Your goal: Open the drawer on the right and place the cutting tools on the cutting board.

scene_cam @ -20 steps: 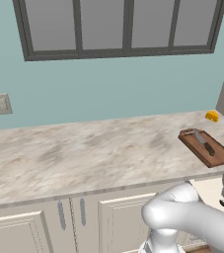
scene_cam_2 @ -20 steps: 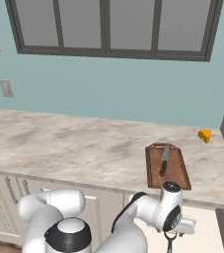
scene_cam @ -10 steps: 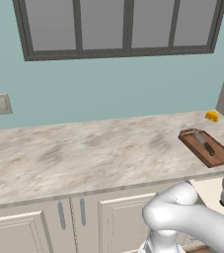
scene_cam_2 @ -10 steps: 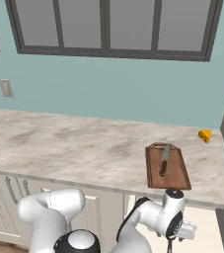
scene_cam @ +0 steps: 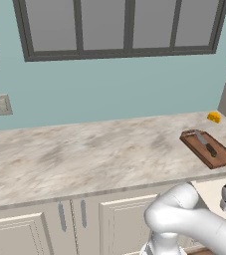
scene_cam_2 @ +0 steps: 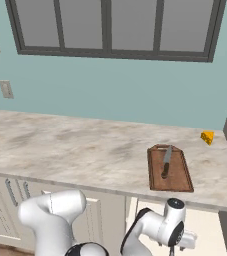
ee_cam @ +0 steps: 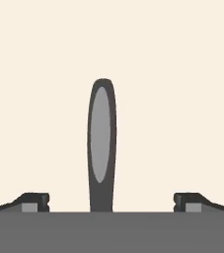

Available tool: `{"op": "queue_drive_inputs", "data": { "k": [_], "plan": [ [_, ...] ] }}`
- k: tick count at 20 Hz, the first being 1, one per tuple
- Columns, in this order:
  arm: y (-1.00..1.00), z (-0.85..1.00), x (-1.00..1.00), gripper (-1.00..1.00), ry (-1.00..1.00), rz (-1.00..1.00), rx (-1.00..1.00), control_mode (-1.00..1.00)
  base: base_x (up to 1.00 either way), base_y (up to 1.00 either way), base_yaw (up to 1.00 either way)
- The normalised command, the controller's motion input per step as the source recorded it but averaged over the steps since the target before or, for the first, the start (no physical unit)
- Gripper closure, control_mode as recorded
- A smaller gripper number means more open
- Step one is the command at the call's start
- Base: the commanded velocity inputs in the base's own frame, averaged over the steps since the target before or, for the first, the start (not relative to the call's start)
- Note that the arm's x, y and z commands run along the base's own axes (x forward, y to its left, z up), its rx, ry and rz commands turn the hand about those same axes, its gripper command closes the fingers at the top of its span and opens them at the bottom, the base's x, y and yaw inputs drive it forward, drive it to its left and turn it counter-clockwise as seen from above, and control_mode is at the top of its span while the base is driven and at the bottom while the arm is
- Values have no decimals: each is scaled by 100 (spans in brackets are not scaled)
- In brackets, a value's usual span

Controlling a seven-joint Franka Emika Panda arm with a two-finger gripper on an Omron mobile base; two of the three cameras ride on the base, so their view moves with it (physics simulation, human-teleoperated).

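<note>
The drawer (scene_cam: 210, 192) stands open under the counter's right end, its pale inside (scene_cam_2: 205, 229) showing. In the hand view my gripper (ee_cam: 111, 202) is open, its fingertips (ee_cam: 34, 202) on either side of the dark, grey-centred handle of a cutting tool, which lies on the drawer's cream floor. The fingers do not touch the handle. The dark reddish-brown cutting board (scene_cam: 219, 156) (scene_cam_2: 177, 177) lies on the counter above the drawer. The knife (scene_cam: 206, 143) (scene_cam_2: 166, 163) rests on the board.
A small yellow object (scene_cam: 213, 117) (scene_cam_2: 207, 137) sits on the counter behind the board, near the right wall. Cream cabinet doors with grey bar handles (scene_cam: 62, 216) (scene_cam_2: 8, 192) run under the marble counter (scene_cam: 84, 154). My white arm (scene_cam_2: 155, 230) reaches low in front of the drawer.
The hand has sunk a little lower toward the open drawer. The board, knife and yellow object have not moved. The jaws stay wide.
</note>
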Motion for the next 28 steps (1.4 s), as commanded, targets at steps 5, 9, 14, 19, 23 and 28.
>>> {"op": "queue_drive_inputs", "data": {
  "k": [5, 9, 14, 19, 23, 28],
  "plan": [
    [-21, -32, 0, -100, 0, 0, 0, -100, 0, 0, 0],
    [-19, -29, 0, -100, 0, 0, 0, -100, 0, 0, 0],
    [-12, -34, 0, -100, 0, 0, 0, -100, 0, 0, 0],
    [-1, -12, 0, 100, 1, 0, 1, -100, 0, 0, 0],
    [0, 1, -4, 100, 0, 0, 0, -100, 0, 0, 0],
    [-2, 31, -30, 100, -11, 0, 2, -100, 0, 0, 0]
  ]
}}
